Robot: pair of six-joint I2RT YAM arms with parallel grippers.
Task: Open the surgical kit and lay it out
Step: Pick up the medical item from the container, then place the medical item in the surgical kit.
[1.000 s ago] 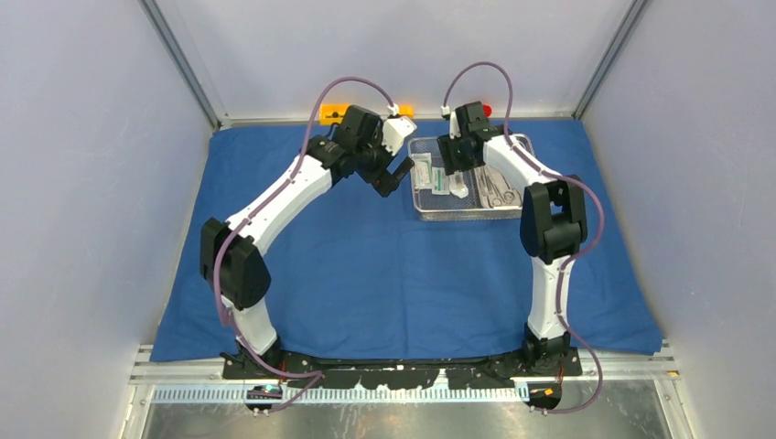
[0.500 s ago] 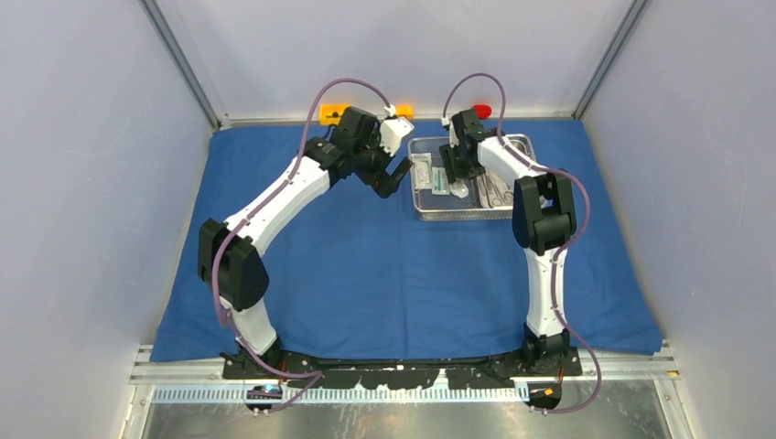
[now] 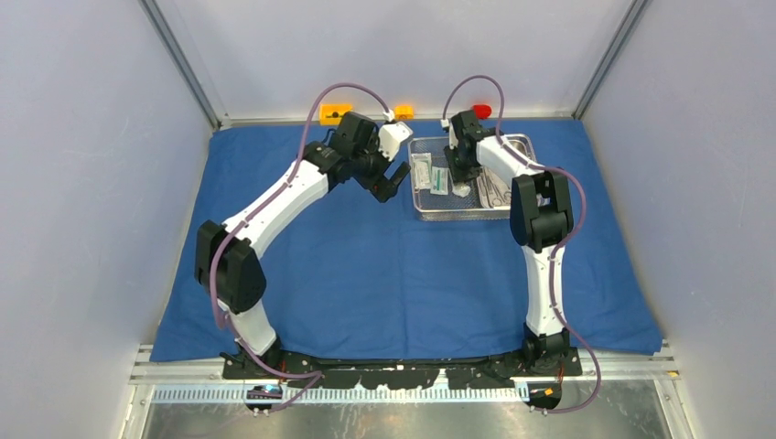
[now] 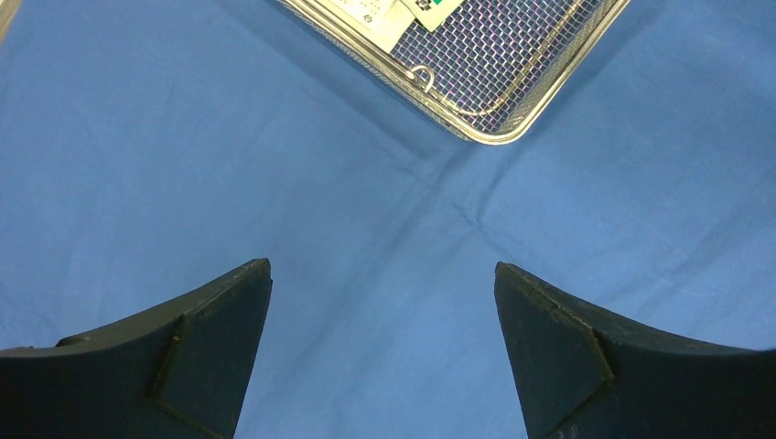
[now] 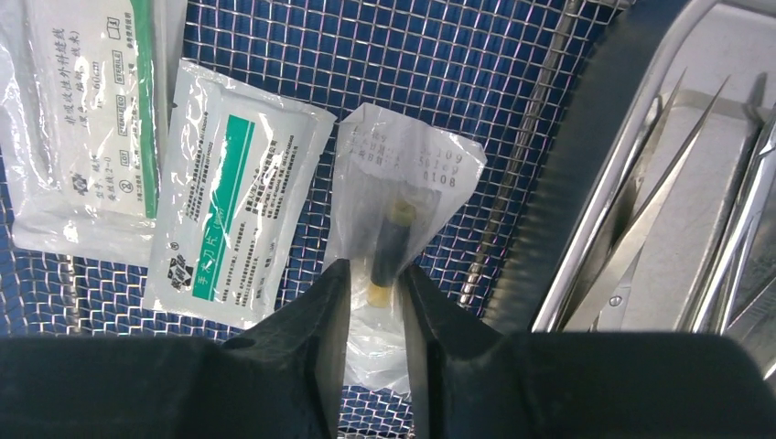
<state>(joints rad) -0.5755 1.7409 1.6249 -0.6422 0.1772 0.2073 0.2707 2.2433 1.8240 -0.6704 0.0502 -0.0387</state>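
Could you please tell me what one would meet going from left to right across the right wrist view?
Green-striped white packet → teal-labelled white packet → clear packet, in the right gripper → steel tray holding slim metal instruments.

The clear plastic pouch point(image 5: 403, 174) carries faint grey rows of digits. The endings "309" and "8108" can be read; the rest is blurred. The tall white packet with a green stripe point(image 5: 82, 119) bears a column of Chinese characters and small boxed marks, too fine to read. The white packet with a teal band point(image 5: 233, 192) shows Chinese print and a round logo, also illegible. In the left wrist view, a white packet corner point(image 4: 371, 14) shows a black square code.
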